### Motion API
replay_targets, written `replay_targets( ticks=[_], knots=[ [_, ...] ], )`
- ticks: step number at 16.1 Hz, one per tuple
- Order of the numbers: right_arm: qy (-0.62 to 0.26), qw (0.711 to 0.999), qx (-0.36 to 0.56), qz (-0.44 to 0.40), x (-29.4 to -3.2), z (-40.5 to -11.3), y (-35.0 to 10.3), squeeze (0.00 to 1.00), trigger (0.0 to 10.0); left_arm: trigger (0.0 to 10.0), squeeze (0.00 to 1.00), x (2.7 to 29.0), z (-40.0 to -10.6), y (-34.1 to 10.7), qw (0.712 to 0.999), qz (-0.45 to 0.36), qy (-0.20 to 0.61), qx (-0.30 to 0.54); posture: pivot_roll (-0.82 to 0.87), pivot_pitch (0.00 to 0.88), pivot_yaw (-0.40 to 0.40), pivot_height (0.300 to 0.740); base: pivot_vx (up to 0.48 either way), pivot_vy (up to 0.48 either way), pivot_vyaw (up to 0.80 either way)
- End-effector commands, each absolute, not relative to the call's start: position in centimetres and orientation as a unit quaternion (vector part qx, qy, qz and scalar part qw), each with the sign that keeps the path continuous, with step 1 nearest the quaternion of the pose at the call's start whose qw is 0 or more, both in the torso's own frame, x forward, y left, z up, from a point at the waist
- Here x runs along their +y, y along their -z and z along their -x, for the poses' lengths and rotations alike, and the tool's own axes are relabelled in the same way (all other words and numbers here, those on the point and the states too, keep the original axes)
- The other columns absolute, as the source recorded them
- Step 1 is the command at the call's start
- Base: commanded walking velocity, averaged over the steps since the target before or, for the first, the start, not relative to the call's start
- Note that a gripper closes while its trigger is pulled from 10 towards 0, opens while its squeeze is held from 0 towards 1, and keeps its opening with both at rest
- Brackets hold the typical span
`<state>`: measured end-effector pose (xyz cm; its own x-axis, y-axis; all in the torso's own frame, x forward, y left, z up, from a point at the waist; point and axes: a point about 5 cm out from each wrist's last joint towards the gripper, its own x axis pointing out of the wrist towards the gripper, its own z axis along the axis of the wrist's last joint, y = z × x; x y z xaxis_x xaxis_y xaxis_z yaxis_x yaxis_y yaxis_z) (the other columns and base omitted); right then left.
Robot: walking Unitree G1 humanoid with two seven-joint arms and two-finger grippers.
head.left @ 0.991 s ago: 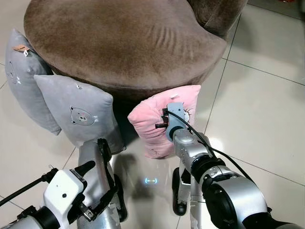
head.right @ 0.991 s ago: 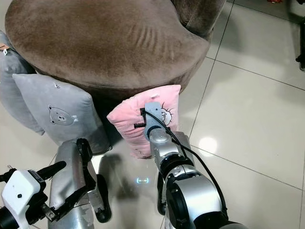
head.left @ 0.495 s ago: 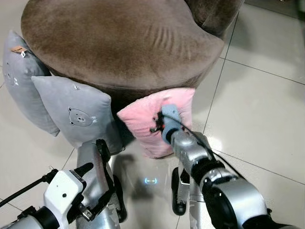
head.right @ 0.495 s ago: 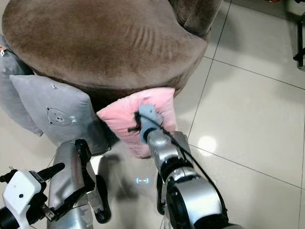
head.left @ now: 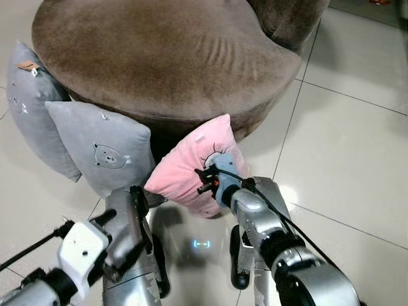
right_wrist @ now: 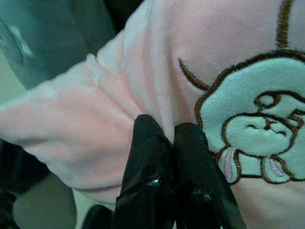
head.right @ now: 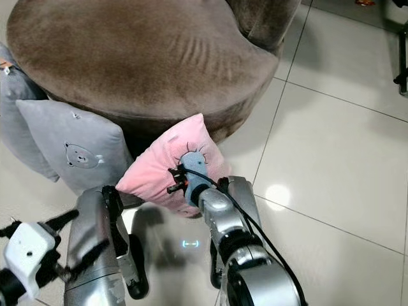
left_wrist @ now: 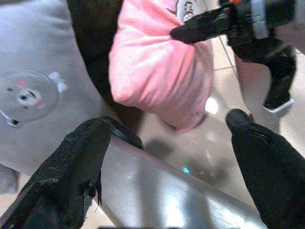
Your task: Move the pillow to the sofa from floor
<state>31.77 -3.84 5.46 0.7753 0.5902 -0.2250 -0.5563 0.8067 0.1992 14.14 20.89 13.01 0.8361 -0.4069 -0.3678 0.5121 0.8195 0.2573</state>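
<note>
Pale glossy tiles [head.left: 357, 146] cover the floor, and a big round brown sofa [head.left: 159, 57] fills the upper part of the head views. Two grey pillows lean against its base on the robot's left: a bear-print grey pillow [head.left: 105, 153] in front, and a second grey pillow [head.left: 29, 108] with a small tag behind it, the two touching.

The pink pillow [head.left: 191, 169] is tilted in front of the sofa's lower edge, one corner pointing up toward the seat and its lower end hanging just above the tiles; in the left wrist view a gap of floor shows under it. Whether its far side touches the sofa cannot be told.

The right hand [right_wrist: 164, 140] is pressed into the pillow's front face, its two black fingers [right_wrist: 147, 167] squeezed close together with a fold of pink fabric pinched between them, right beside the embroidered cartoon patch [right_wrist: 252, 129]. The cloth puckers around the grip.

The left hand [left_wrist: 167, 157] hangs low by the robot's leg, its fingers [left_wrist: 71, 167] spread wide and holding nothing, with the pink pillow and the bear-print pillow in front of it.
</note>
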Motion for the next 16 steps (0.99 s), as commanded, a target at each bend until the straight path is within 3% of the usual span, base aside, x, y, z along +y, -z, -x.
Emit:
replay_targets(
  ticks=[1, 4, 8, 9, 11, 12, 13, 16],
  knots=[
    [-0.322, 0.935, 0.107, -0.105, -3.6, -31.4, -6.3, 0.00, 0.0, 10.0, 0.60, 21.2, -14.2, -12.5, 0.943, -0.179, 0.232, 0.156, 0.07, 0.230, 0.009, 0.461, 0.000, 0.000, 0.00],
    [-0.354, 0.922, 0.036, -0.149, -5.2, -30.6, -9.2, 0.00, 0.0, 10.0, 0.60, 21.5, -15.0, -12.5, 0.947, -0.185, 0.221, 0.142, 0.06, 0.196, 0.029, 0.461, 0.000, 0.000, 0.00],
    [-0.391, 0.909, 0.007, -0.143, -7.3, -28.2, -11.6, 0.00, 0.0, 10.0, 0.60, 21.1, -16.5, -12.3, 0.950, -0.184, 0.219, 0.124, 0.04, 0.148, 0.048, 0.461, 0.000, 0.000, 0.00],
    [-0.380, 0.918, 0.023, -0.115, -7.6, -27.9, -11.1, 0.00, 1.7, 10.0, 0.59, 21.1, -16.9, -12.2, 0.950, -0.184, 0.220, 0.122, 0.03, 0.140, 0.048, 0.461, 0.000, 0.000, 0.00],
    [-0.292, 0.952, 0.092, -0.028, -8.7, -28.3, -8.4, 0.00, 10.0, 10.0, 0.59, 20.8, -17.3, -11.4, 0.946, -0.198, 0.224, 0.127, 0.02, 0.120, 0.041, 0.461, 0.000, 0.000, 0.00],
    [-0.269, 0.956, 0.112, -0.025, -8.9, -28.0, -7.9, 0.00, 10.0, 10.0, 0.59, 20.8, -17.5, -11.1, 0.945, -0.200, 0.223, 0.129, 0.01, 0.109, 0.041, 0.461, 0.000, 0.000, 0.00],
    [-0.262, 0.957, 0.120, -0.040, -8.9, -27.7, -7.9, 1.00, 10.0, 10.0, 0.59, 20.7, -17.7, -10.9, 0.946, -0.197, 0.222, 0.128, 0.01, 0.100, 0.041, 0.461, 0.000, 0.000, 0.00],
    [-0.241, 0.961, 0.131, -0.040, -8.5, -28.6, -7.7, 1.00, 10.0, 10.0, 0.59, 20.6, -18.2, -10.7, 0.947, -0.195, 0.222, 0.125, 0.02, 0.098, 0.049, 0.461, 0.000, 0.000, 0.00]
  ],
)
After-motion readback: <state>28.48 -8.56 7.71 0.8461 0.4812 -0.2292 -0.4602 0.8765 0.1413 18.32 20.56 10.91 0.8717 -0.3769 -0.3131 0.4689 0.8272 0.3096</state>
